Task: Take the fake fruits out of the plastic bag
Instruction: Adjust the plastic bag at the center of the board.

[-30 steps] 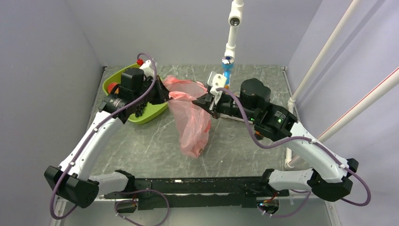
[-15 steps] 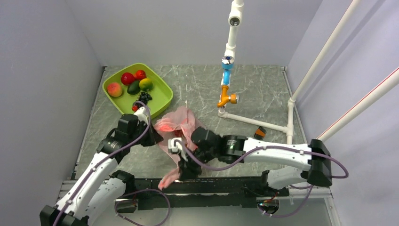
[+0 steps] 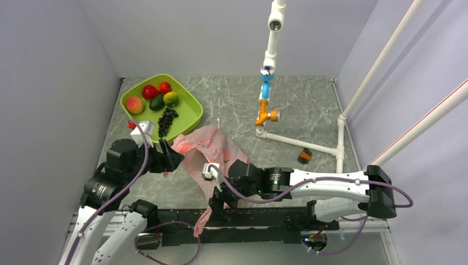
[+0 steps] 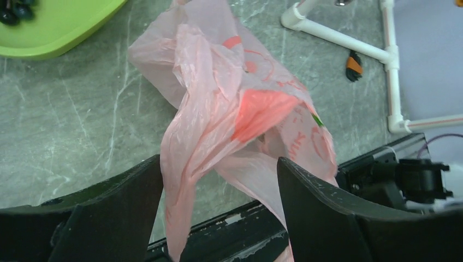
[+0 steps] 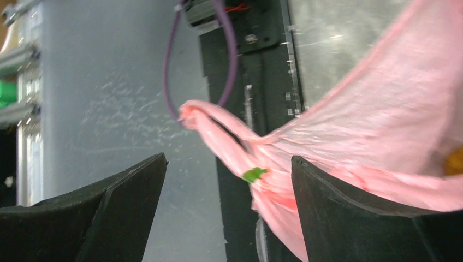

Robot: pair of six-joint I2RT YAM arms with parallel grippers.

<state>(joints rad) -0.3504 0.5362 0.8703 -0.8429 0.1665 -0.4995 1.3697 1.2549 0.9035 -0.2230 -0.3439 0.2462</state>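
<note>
- Left gripper (image 4: 218,164) (image 3: 172,160): jaws spread wide; the two black fingers (image 4: 114,213) stand well apart, and a twisted fold of the plastic bag (image 4: 218,98) runs down between them, close against the left-hand finger; whether the film touches that finger cannot be told
- Right gripper (image 5: 228,159) (image 3: 216,200): jaws also spread wide; the bag's loose, bunched end hangs in the gap and passes behind the right-hand finger (image 5: 349,207), with a handle loop sticking out toward the other one
- The plastic bag (image 3: 212,149) lies crumpled on the grey marbled table (image 3: 248,105) between the two grippers, just in front of the green tray (image 3: 190,110); a thin tail of it trails over the black rail (image 3: 248,221) at the near edge
- An orange-yellow patch (image 5: 453,161) shows through the film at the edge of the right wrist view; fruit or print, it cannot be told
- Print on the bag: red outline shapes and a small green mark (image 5: 252,174); some red strokes look like letters (image 4: 297,144) but are too creased and blurred to read
- No brand or label is legible on the arms, the tray or the white pipe frame (image 3: 298,142)
</note>
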